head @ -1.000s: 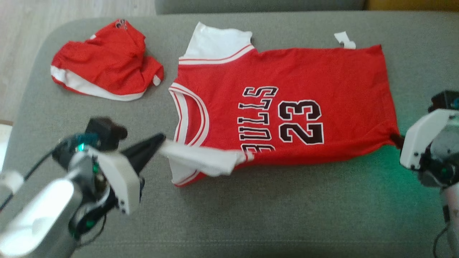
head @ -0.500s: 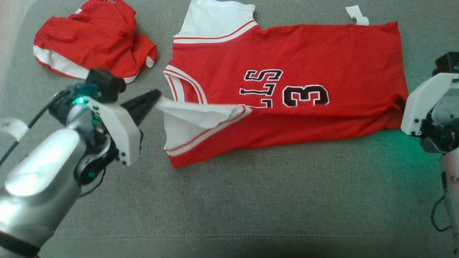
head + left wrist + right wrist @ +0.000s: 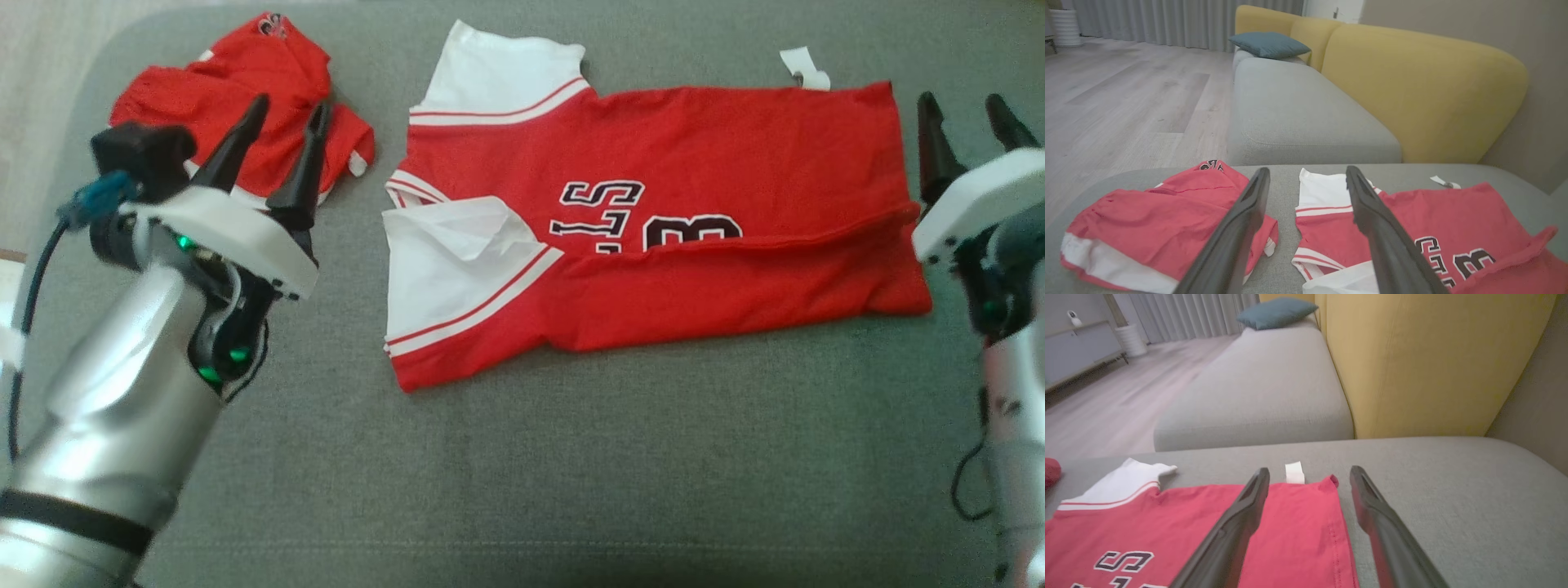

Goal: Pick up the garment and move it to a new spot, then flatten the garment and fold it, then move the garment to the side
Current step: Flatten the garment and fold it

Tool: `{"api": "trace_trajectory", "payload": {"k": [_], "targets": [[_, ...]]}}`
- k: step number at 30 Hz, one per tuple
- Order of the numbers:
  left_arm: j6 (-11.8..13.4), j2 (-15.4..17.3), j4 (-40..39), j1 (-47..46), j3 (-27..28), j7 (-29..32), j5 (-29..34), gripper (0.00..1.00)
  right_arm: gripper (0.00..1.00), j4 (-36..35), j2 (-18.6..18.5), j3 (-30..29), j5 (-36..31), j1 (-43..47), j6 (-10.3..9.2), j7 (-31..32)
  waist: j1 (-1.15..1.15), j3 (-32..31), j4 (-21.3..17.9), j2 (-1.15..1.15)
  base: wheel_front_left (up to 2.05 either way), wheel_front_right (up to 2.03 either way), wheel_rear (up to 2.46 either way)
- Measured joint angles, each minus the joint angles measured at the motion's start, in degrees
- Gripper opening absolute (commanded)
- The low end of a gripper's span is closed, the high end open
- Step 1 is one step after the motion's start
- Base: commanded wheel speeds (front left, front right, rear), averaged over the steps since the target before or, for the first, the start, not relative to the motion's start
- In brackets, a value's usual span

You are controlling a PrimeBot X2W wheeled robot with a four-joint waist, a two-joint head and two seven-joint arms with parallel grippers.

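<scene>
The garment (image 3: 718, 139) is a red jersey with white sleeves and dark lettering, lying flat on the grey cushion (image 3: 571, 457). Its near long edge is folded over the lettering, with the near white sleeve (image 3: 445, 261) on top. The jersey (image 3: 1412, 220) also lies beyond my left fingers, and its hem end (image 3: 1298, 522) under my right ones. My left gripper (image 3: 287, 113) hangs open left of the collar end, nothing between its fingers. At the hem end my right gripper (image 3: 963, 108) stands open and empty too.
Crumpled red shorts (image 3: 237, 122) with a white band lie at the cushion's far left, just behind my left fingers. A grey sofa seat (image 3: 1298, 106) with a yellow backrest (image 3: 1412, 81) and a blue pillow (image 3: 1267, 44) stands beyond. Wooden floor (image 3: 1118, 94) lies to the left.
Both grippers let go of the jersey's near edge, opened and drew back with fingers pointing away. The folded edge and white sleeve now rest on the jersey. The camera also shifted.
</scene>
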Motion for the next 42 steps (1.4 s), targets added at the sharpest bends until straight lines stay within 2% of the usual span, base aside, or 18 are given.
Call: {"api": "trace_trajectory", "payload": {"k": [4, 10, 12, 13, 15, 18, 25, 42], "targets": [[3.14, -2.75, -3.02, 5.54, 3.89, -1.02, -0.19, 1.0, 1.0, -4.79, 0.62, 1.1, -1.8, 5.89, 0.0, -8.45, 0.0, -2.05, 0.53, 0.0, 0.0, 0.0, 0.0], [7.23, -8.79, -13.77, 17.75, 13.52, -1.03, 5.89, 1.0, 1.0, -11.91, 3.93, 2.19, -4.59, 17.4, 0.0, -17.02, 0.0, -5.02, 1.12, 0.0, 0.0, 0.0, 0.0], [7.72, -11.44, -16.3, 22.52, 15.33, -1.03, 8.62, 1.0, 1.0, -13.73, 5.53, 1.14, -5.34, 20.97, 0.0, -18.79, 0.0, -5.98, 1.22, 0.0, 0.0, 0.0, 0.0], [7.72, -11.44, -16.3, 22.52, 15.33, -1.03, 8.62, 1.0, 1.0, -13.73, 5.53, 1.14, -5.34, 20.97, 0.0, -18.79, 0.0, -5.98, 1.22, 0.0, 0.0, 0.0, 0.0], [7.72, -14.13, -17.31, 27.05, 16.66, -1.03, 10.54, 1.0, 1.0, -15.01, 6.88, 0.09, -6.28, 24.27, 0.0, -19.58, 0.0, -6.84, 1.29, 0.0, 0.0, 0.0, 0.0], [7.61, -16.48, -17.05, 32.14, 17.97, -1.03, 12.88, 1.0, 1.0, -16.45, 8.51, -0.99, -6.92, 27.87, 0.0, -20.22, 0.0, -7.56, 1.03, 0.0, 0.0, 0.0, 0.0], [8.57, -16.82, -7.26, 33.17, 15.57, -0.86, 17.63, 1.0, 1.0, -19.74, 9.53, -1.91, -8.49, 28.5, 0.0, -20.11, 0.0, -6.58, -0.5, 0.0, 0.0, 0.0, 0.0], [9.03, -15.89, 10.0, 21.11, 12.1, 7.12, 20.71, 1.0, 1.0, -26.49, 9.9, -2.15, -10.05, 25.63, 0.0, -16.88, 0.0, -0.93, -5.45, 0.0, 0.0, 0.0, 0.0]]}}
